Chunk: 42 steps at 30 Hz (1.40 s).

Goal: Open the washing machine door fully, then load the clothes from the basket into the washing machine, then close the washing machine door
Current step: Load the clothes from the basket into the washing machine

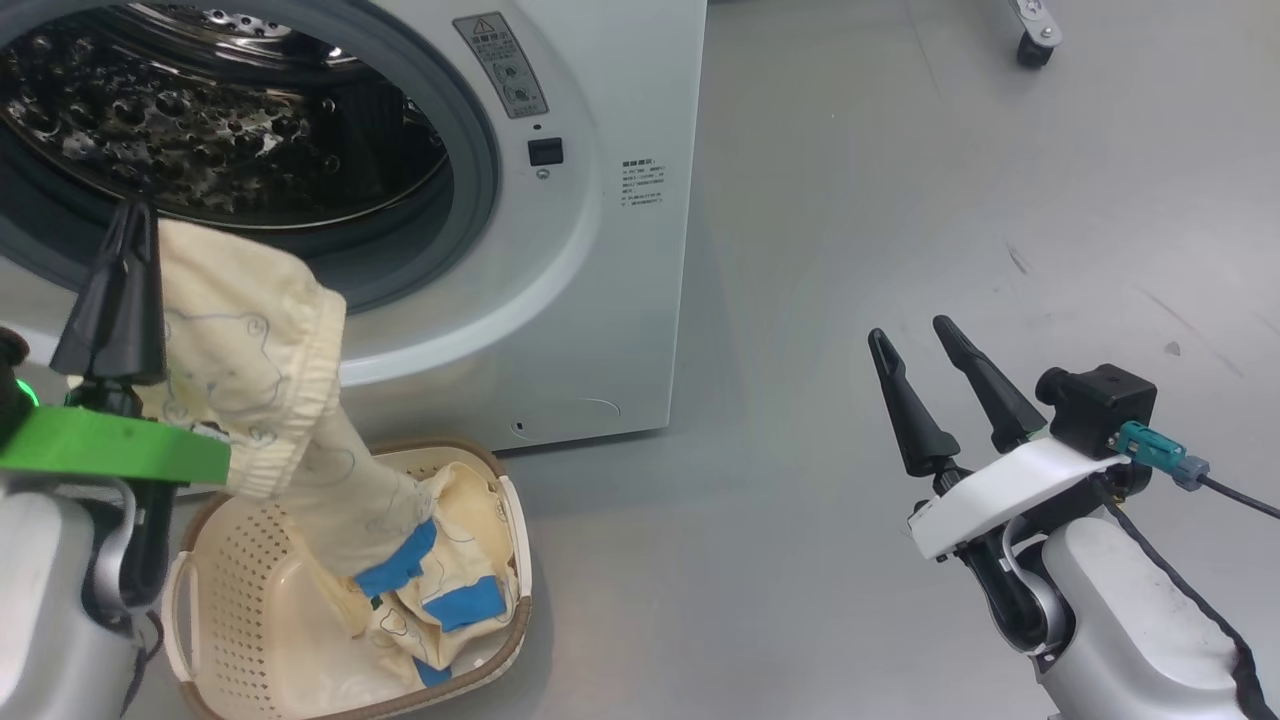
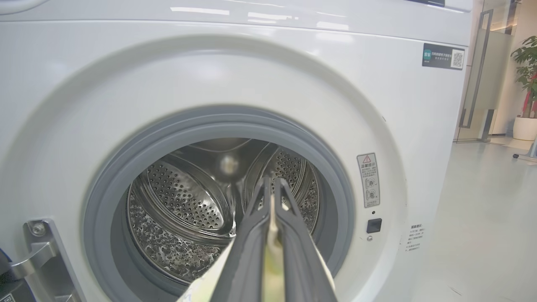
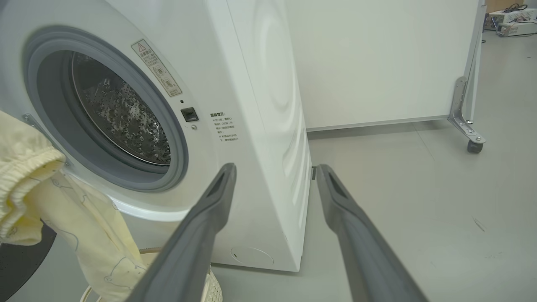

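**Left hand holds a garment up in front of the open washing machine; right hand is spread.**

The left hand (image 1: 130, 225) has its two dark fingers pressed together, and they pinch a cream-yellow garment (image 1: 250, 340). The garment hangs from this hand down into the basket (image 1: 230, 560), which stands on the floor (image 1: 900, 200) just below the hand. Its blue cuff touches the other clothes (image 1: 455, 560) that lie in the basket. Straight ahead of the left fingertips is the washing machine (image 1: 600, 250), with its round opening uncovered, a grey rubber ring (image 2: 105, 188) and the steel drum (image 2: 184, 197) behind it. The right hand (image 1: 912, 330) holds nothing, its fingers apart, over the floor and well apart from the basket. The machine's front corner is ahead of it and to its left.
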Tool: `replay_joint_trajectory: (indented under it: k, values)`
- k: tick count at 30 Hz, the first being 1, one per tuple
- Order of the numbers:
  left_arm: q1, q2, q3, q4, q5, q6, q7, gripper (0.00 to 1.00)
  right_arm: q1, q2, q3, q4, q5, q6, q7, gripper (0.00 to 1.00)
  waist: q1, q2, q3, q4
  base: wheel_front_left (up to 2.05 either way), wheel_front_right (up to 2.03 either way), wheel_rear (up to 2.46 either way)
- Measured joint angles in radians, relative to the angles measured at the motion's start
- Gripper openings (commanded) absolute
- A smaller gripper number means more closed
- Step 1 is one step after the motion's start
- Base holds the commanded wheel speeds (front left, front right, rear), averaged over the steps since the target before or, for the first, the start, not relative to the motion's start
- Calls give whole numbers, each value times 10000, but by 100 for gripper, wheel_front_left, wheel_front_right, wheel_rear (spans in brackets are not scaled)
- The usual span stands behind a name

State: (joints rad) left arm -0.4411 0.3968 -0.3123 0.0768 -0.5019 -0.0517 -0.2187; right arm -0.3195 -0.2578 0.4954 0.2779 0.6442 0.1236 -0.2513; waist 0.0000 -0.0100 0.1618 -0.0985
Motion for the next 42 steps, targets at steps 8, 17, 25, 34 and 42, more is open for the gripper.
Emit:
replay_joint_trajectory:
  k: [8,17,25,34,42]
  values:
    - [-1445,171,8,224,19,-125,734,0,-392,102,128,-176,-17,0,0,100,0,0,814,-362,0,0,0]
    - [-2297,410,234,1507,-17,-132,1402,0,-869,437,326,-366,-107,0,0,100,0,0,1822,-783,0,0,0]
    - [-3376,945,585,2602,-15,-174,1850,0,-1230,694,343,-483,-203,0,0,100,1,0,2895,-1281,0,0,0]
    - [-4522,1365,888,3697,-4,-209,2067,0,-1600,1039,407,-512,-290,0,0,100,1,0,3953,-1887,0,0,0]
    - [-5474,1461,1127,4462,-8,-249,2094,0,-1721,1312,499,-491,-378,0,0,100,2,0,4605,-2434,0,0,0]
